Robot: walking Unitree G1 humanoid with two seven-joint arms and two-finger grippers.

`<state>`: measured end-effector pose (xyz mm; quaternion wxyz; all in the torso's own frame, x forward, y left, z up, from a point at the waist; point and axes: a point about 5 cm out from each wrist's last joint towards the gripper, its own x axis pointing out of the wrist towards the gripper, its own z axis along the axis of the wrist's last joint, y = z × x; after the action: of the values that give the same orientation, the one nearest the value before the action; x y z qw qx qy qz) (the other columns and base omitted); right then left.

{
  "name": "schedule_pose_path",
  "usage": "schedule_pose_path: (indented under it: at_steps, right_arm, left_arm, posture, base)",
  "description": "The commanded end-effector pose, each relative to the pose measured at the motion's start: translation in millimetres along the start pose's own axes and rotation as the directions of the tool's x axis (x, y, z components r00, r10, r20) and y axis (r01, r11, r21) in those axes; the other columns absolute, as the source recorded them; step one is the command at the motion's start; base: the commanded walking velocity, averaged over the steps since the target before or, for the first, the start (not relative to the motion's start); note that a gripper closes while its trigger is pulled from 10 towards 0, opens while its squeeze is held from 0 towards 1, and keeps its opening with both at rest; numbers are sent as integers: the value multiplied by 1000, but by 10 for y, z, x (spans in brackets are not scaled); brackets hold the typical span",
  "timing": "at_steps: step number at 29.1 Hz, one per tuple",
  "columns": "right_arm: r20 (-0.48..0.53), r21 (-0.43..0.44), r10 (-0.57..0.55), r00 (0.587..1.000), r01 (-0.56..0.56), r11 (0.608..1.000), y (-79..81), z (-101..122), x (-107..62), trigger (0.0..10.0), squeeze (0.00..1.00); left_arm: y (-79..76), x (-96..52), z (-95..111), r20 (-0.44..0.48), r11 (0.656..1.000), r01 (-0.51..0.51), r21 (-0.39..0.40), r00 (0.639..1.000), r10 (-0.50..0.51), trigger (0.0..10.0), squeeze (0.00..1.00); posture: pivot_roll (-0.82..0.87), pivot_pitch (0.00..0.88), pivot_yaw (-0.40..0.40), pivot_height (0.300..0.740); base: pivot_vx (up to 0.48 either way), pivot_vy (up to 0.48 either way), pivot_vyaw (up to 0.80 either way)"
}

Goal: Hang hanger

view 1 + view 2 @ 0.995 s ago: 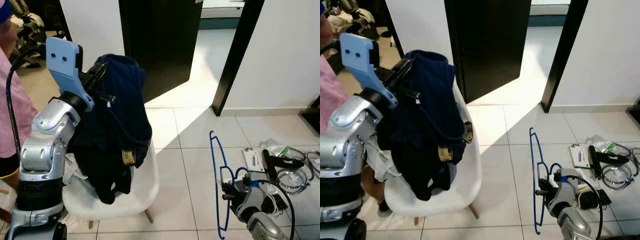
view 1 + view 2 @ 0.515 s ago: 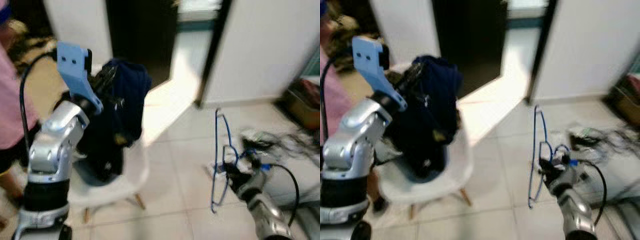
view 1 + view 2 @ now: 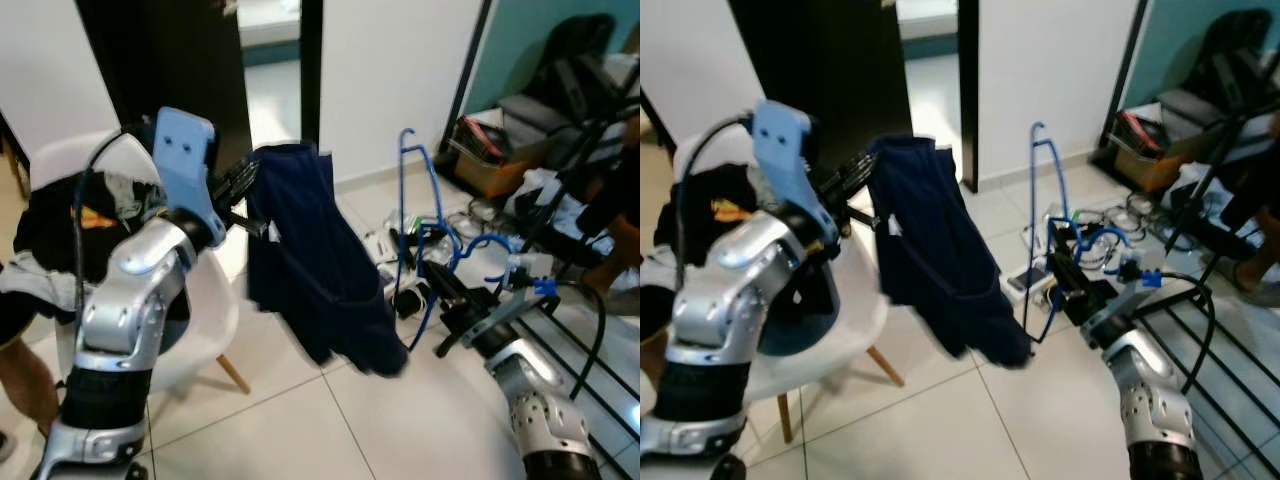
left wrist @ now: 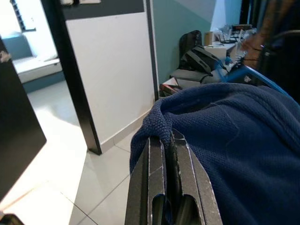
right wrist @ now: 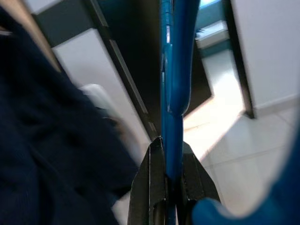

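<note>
A navy garment (image 3: 312, 250) hangs in the air from my left gripper (image 3: 243, 183), which is shut on its upper edge; the left wrist view shows the cloth (image 4: 234, 140) folded over the closed fingers (image 4: 154, 154). To its right a blue wire hanger (image 3: 401, 190) stands upright. My right gripper (image 3: 438, 285) is shut on it, and in the right wrist view its fingers (image 5: 154, 164) pinch the blue bar (image 5: 172, 70). Hanger and garment are close side by side, not joined.
A white chair (image 3: 215, 310) with more clothes (image 3: 60, 215) stands at the left, behind my left arm. A dark door (image 3: 170, 60) is behind. Cables, bags and a box (image 3: 490, 165) crowd the right floor, with a black rack (image 3: 585, 345). A person's leg (image 3: 25, 380) is at lower left.
The camera has swung to the right. The navy garment has come off the chair and now hangs free from my left gripper. The hanger is held higher and nearer the garment.
</note>
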<state>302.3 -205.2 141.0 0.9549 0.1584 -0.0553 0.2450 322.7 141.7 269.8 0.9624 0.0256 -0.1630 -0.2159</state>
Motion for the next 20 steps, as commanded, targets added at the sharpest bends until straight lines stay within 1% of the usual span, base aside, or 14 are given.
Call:
schedule_pose_path:
  at_steps: [1, 2, 3, 5, 6, 8, 12, 13, 14, 15, 16, 17, 19, 20]
  right_arm:
    - [9, 9, 53, 999, -53, 999, 98, 48, 42, 10000, 0]
    - [14, 3, 72, 997, -72, 997, 146, 83, 62, 10000, 0]
    - [14, 3, 72, 997, -72, 997, 146, 83, 62, 10000, 0]
    - [12, -9, 109, 994, -109, 994, 237, 141, 79, 10000, 0]
    - [12, -9, 109, 994, -109, 994, 237, 141, 79, 10000, 0]
    - [0, -24, 133, 991, -133, 991, 278, 197, 63, 10000, 0]
    - [-2, -32, 135, 991, -135, 990, 276, 231, 53, 10000, 0]
    - [-11, -50, 146, 989, -146, 988, 267, 291, 35, 10000, 0]
    - [-11, -50, 146, 989, -146, 988, 267, 291, 35, 10000, 0]
    - [-38, -91, 169, 985, -172, 981, 259, 352, 12, 10000, 0]
    - [-38, -91, 169, 985, -172, 981, 259, 352, 12, 10000, 0]
    - [-68, -132, 197, 978, -204, 970, 255, 418, -16, 10000, 0]
    - [-68, -132, 197, 978, -204, 970, 255, 418, -16, 10000, 0]
    - [-103, -175, 228, 968, -243, 954, 257, 493, -51, 10000, 0]
  left_arm:
    - [54, -4, 17, 5, 998, -15, 60, 1000, 15, 10000, 0]
    - [56, 0, -43, -18, 996, -19, 93, 1000, 21, 10000, 0]
    - [56, 0, -43, -18, 996, -19, 93, 1000, 21, 10000, 0]
    - [51, -3, -131, -43, 990, -31, 138, 998, 38, 10000, 0]
    - [51, -3, -131, -43, 990, -31, 138, 998, 38, 10000, 0]
    - [57, -6, -164, -44, 984, -51, 174, 997, 59, 10000, 0]
    - [69, -6, -163, -39, 979, -61, 192, 997, 70, 10000, 0]
    - [100, 1, -144, -25, 974, -80, 213, 996, 87, 10000, 0]
    - [100, 1, -144, -25, 974, -80, 213, 996, 87, 10000, 0]
    - [126, 8, -104, -1, 964, -91, 249, 996, 95, 10000, 0]
    - [126, 8, -104, -1, 964, -91, 249, 996, 95, 10000, 0]
    - [141, 14, -58, 24, 958, -90, 273, 996, 87, 10000, 0]
    - [141, 14, -58, 24, 958, -90, 273, 996, 87, 10000, 0]
    - [161, 14, -6, 48, 947, -84, 310, 996, 72, 10000, 0]
  posture:
    - [-36, 34, 34, 740]
    - [-39, 33, 35, 740]
    - [-39, 33, 35, 740]
    - [-44, 28, 39, 740]
    - [-44, 28, 39, 740]
    - [-46, 22, 40, 740]
    - [-48, 20, 39, 740]
    - [-49, 15, 38, 740]
    - [-49, 15, 38, 740]
    - [-51, 14, 37, 740]
    - [-51, 14, 37, 740]
    - [-51, 12, 36, 740]
    - [-51, 12, 36, 740]
    - [-52, 14, 32, 740]
  base:
    - [0, 0, 0]
    - [0, 0, 0]
    - [0, 0, 0]
    - [0, 0, 0]
    - [0, 0, 0]
    - [0, 0, 0]
    - [0, 0, 0]
    - [0, 0, 0]
    - [0, 0, 0]
    - [0, 0, 0]
    - [0, 0, 0]
    - [0, 0, 0]
    - [0, 0, 0]
    - [0, 0, 0]
